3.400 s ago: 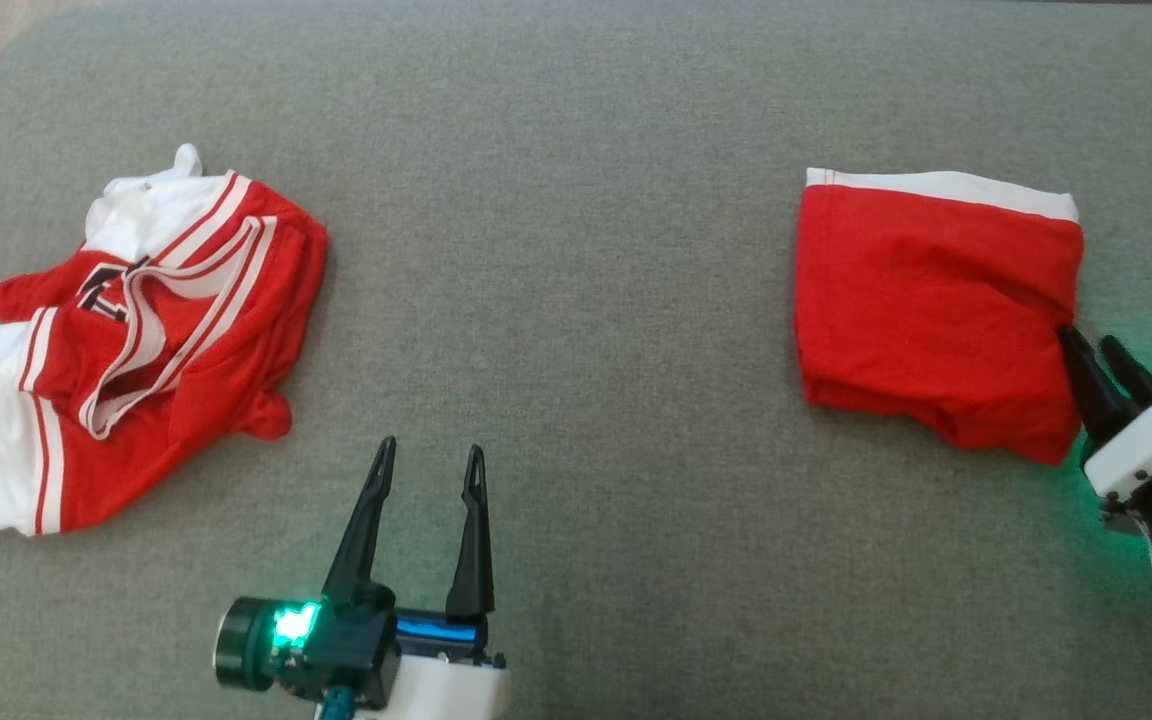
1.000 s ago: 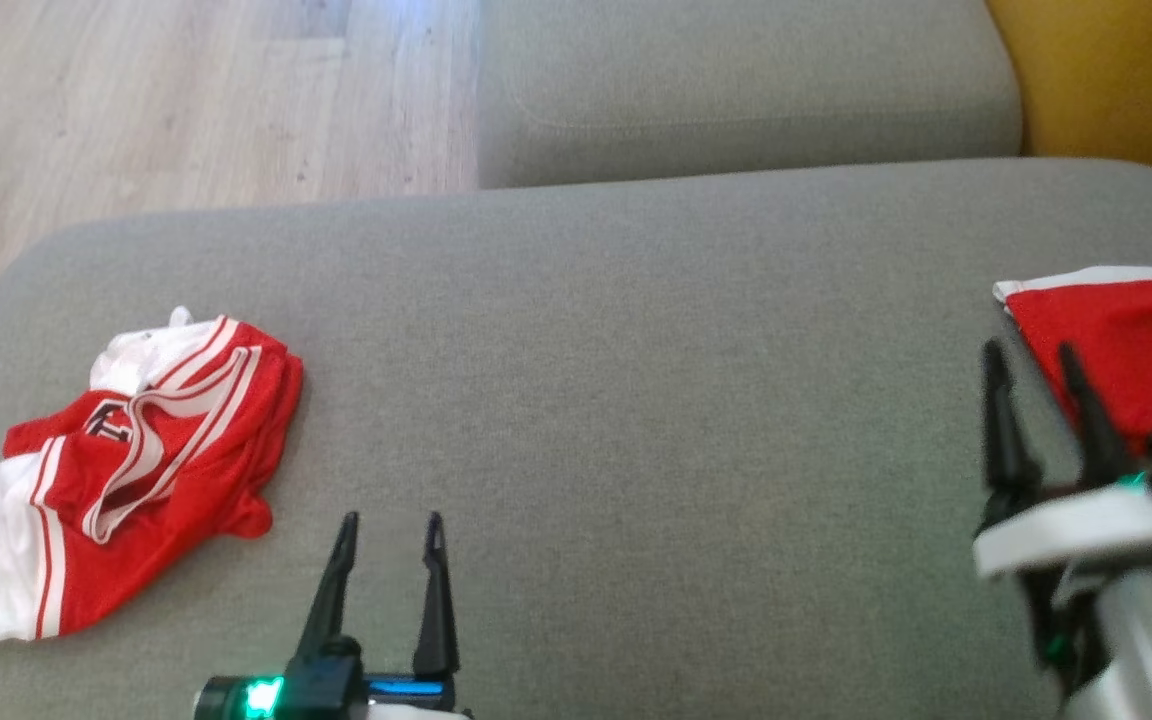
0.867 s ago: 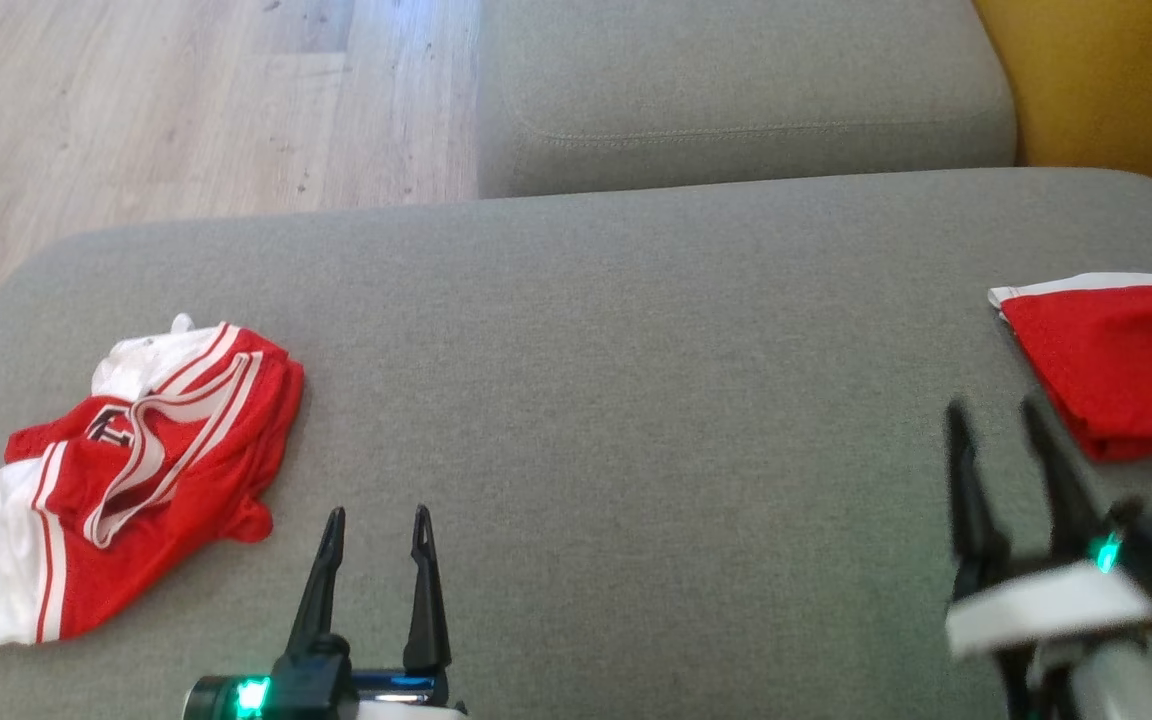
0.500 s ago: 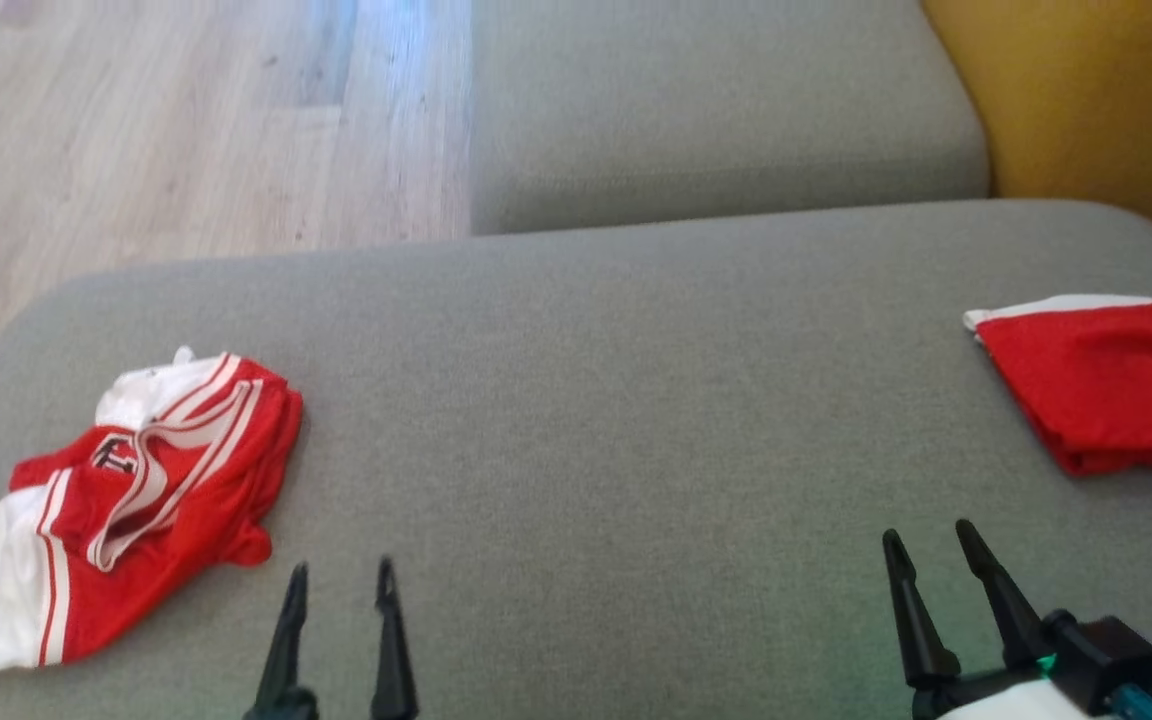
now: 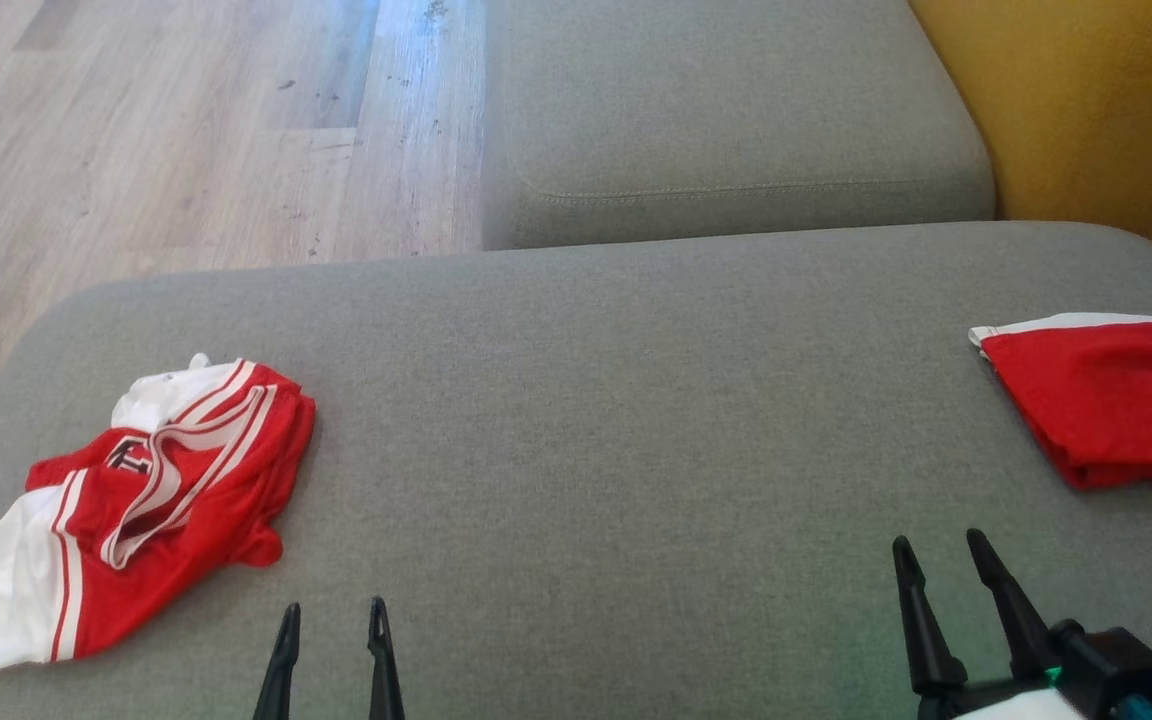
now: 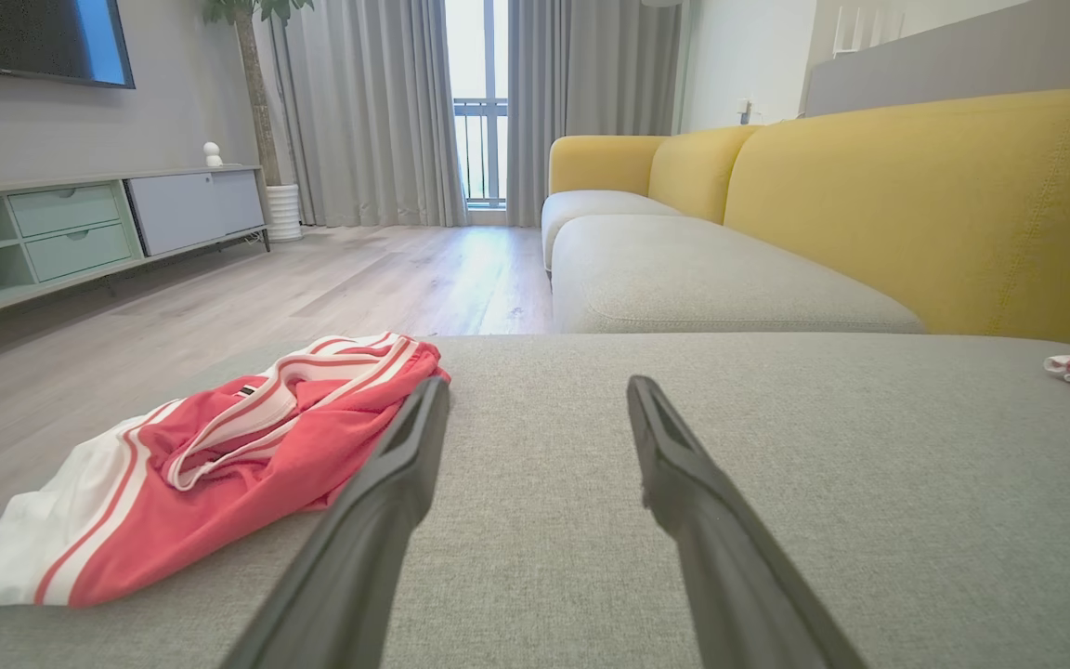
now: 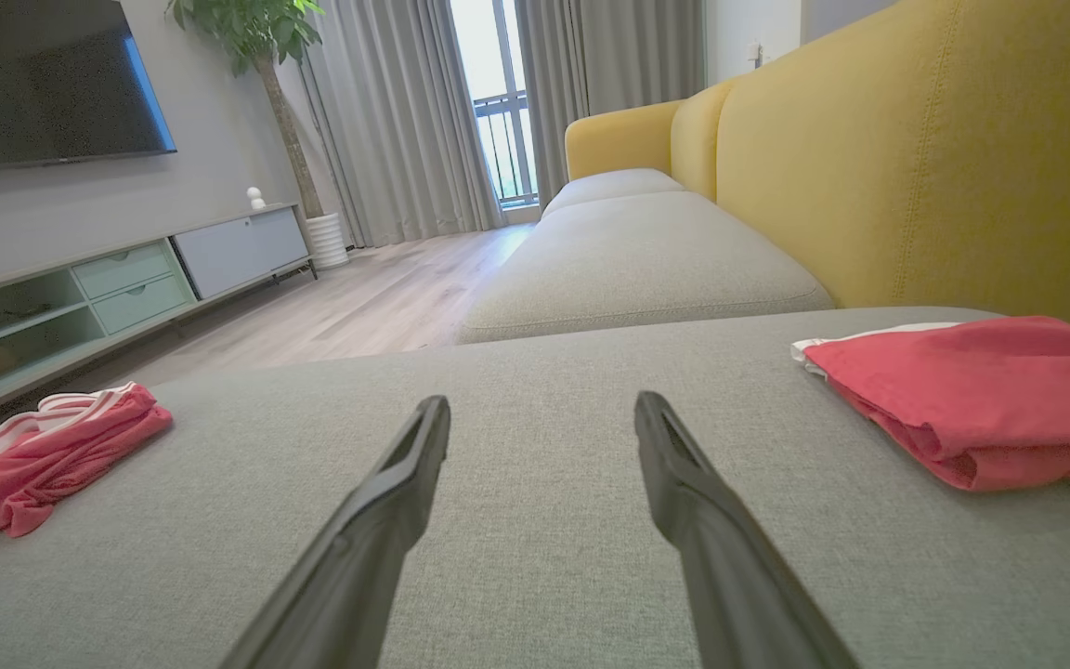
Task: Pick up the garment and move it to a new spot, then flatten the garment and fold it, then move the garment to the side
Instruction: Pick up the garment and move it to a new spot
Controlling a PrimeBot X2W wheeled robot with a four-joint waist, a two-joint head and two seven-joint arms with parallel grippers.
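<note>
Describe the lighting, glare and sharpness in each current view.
Head view: soft but unblurred, even daylight, pale glare on the wood floor. Left wrist view: crisp, balcony window blown out, crumpled jersey evenly lit. Right wrist view: crisp, folded garment casts little shadow.

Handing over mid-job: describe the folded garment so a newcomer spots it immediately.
Start at the big grey cushion in front of the robot, beside the yellow backrest. At its right edge, ahead of the right tool, lies the folded garment. It is a flat plain red block with one white band, unlike the crumpled striped jersey far left.
</note>
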